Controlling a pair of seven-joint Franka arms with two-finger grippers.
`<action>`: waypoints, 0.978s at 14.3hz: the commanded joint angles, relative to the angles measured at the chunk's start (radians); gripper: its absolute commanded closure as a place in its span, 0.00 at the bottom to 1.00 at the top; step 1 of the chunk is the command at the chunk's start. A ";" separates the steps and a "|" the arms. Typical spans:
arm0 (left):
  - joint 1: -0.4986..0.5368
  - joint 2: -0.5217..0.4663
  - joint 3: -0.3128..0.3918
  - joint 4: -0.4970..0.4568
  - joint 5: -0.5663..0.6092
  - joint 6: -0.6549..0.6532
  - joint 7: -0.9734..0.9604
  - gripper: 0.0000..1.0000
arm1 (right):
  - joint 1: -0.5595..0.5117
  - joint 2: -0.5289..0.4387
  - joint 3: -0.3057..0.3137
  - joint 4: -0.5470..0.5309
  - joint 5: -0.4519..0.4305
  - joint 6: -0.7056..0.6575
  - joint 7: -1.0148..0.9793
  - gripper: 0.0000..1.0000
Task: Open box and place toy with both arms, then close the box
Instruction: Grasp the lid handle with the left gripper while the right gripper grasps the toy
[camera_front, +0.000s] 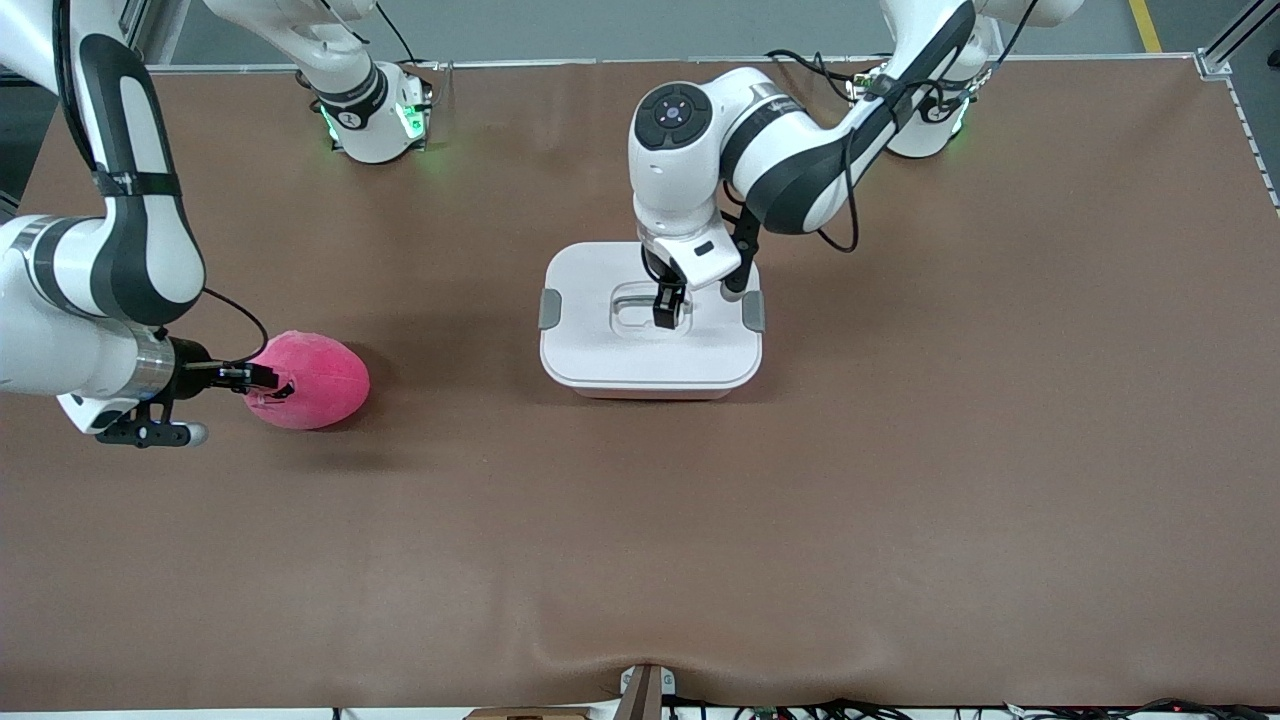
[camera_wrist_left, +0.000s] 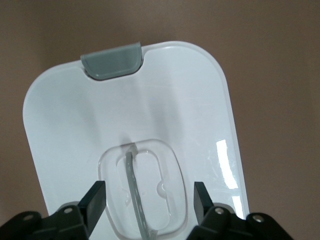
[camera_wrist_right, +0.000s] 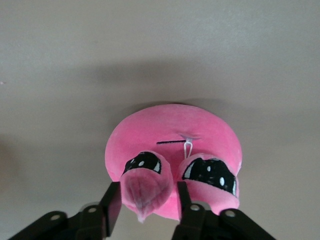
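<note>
Box (camera_front: 650, 335) sits shut under the left gripper (camera_front: 668, 312), white lid (camera_wrist_left: 165, 105) down flat, so nothing of its inside shows. Left jaws are spread wide, one finger (camera_wrist_left: 95, 197) on each side of the recessed handle (camera_wrist_left: 135, 190), the grey bar running between them and gripped by neither. One grey clip (camera_wrist_left: 112, 61) lies ahead of the fingertips at the lid's edge; the front view counts two clips, one at each short end. A thin pale pink strip of tub peeks out below the lid.

Toy (camera_front: 312, 380) lies on the brown table (camera_front: 900, 500), well apart from the box, toward the right arm's end. Hot pink, egg-shaped, plush, with two dark glossy eyes and a thin stitched mouth. Right gripper (camera_front: 275, 382) is at its end, jaws closing on one small ear (camera_wrist_right: 145, 192), a finger to each side of it.

Count: one box, one toy, two arms
</note>
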 joint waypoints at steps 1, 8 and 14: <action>-0.027 0.044 0.001 0.028 0.066 0.005 -0.096 0.22 | 0.009 -0.001 0.000 -0.005 0.009 -0.007 0.012 0.57; -0.044 0.072 0.001 0.031 0.071 0.034 -0.176 0.41 | 0.010 0.002 -0.001 0.000 0.007 -0.029 0.002 1.00; -0.059 0.093 0.003 0.035 0.071 0.048 -0.217 0.62 | 0.018 -0.007 -0.001 0.114 -0.008 -0.169 0.005 1.00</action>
